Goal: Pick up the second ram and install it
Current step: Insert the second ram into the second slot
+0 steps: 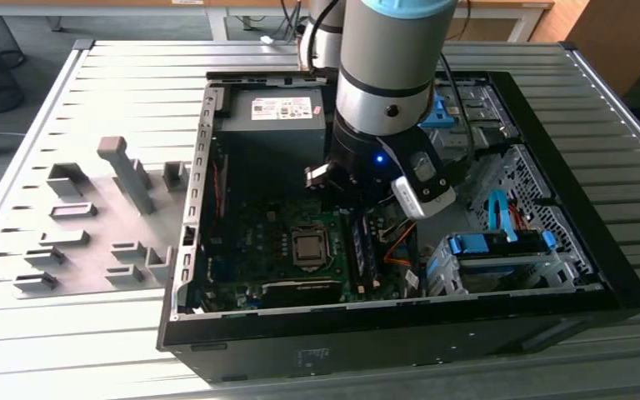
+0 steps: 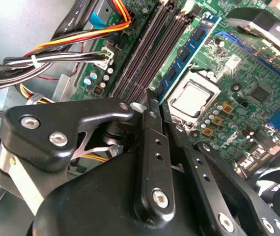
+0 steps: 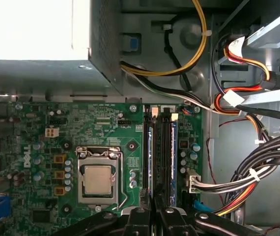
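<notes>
My gripper (image 1: 348, 198) hangs inside the open computer case, low over the motherboard's memory slots (image 3: 160, 157). In both wrist views its two black fingers (image 2: 152, 142) lie close together, with the ram's edge between them. The tips (image 3: 154, 216) sit over the slots. A dark blue-green ram with black chips (image 2: 185, 51) is held between the fingers, above the slots. In the first wrist view this ram (image 3: 150, 152) shows edge-on. I cannot tell whether it is the second ram. One of the black slots next to it (image 2: 147, 46) holds another ram.
Bundled power cables (image 3: 258, 172) run close beside the slots. The power supply (image 1: 281, 112) fills the case's far corner, and blue drive cages (image 1: 498, 246) stand at the exterior view's right. Grey fixture blocks (image 1: 131, 179) stand on the slatted table at the exterior view's left.
</notes>
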`<state>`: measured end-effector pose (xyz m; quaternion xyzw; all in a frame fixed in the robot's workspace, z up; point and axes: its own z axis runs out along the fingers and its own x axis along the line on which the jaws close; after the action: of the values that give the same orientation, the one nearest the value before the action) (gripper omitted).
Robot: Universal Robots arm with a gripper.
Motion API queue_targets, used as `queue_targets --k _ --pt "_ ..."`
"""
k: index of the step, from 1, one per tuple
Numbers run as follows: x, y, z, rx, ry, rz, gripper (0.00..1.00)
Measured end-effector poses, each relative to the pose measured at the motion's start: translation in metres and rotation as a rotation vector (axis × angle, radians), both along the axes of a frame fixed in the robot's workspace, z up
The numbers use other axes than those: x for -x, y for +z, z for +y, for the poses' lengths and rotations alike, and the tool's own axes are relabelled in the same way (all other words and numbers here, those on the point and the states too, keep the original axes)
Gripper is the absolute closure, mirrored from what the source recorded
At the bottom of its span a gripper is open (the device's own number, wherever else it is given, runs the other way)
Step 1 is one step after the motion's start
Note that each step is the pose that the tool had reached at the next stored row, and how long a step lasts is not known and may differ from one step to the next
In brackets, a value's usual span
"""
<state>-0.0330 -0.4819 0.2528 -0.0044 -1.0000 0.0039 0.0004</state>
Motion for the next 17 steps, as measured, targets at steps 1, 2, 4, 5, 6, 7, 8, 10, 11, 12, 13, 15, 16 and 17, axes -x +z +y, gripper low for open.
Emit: queue_targets --k 1,2,4,5,6,7,8,10,11,12,13,15,16,17 --pt "-0.0005 -0.0005 0.0 0.0002 0.0 0.0001 0.86" --pt "-0.0008 -0.0007 0.0 0.0002 -0.001 0.0001 0.86" --pt "-0.0008 -0.0006 0.0 0.0004 -0.001 0.0001 0.86" --pt "-0.0009 -0.0008 0.0 0.0001 -0.002 0.0001 0.86" --pt "-0.0009 -0.0008 0.0 0.0001 -0.002 0.0 0.86" --pt "-0.0009 -0.0008 0.0 0.0001 -0.002 0.0001 0.86" --pt "-0.0009 -0.0008 0.0 0.0002 -0.002 0.0001 0.86" --pt "-0.001 -0.001 0.0 0.0001 -0.002 0.0 0.86" --pt "-0.001 -0.0014 0.0 -0.0002 -0.002 -0.0001 0.86" --pt "-0.0012 -0.0016 0.0 0.0 -0.002 0.0 0.86" --pt "-0.0016 -0.002 0.0 0.0 -0.002 0.0 0.86" --pt "-0.0017 -0.0031 -0.0001 -0.0021 -0.002 0.0001 0.86" --pt "-0.0017 -0.0038 -0.0002 -0.0025 -0.002 0.0 0.86" --pt "-0.0019 -0.0045 -0.0006 -0.0024 -0.002 0.0 0.86"
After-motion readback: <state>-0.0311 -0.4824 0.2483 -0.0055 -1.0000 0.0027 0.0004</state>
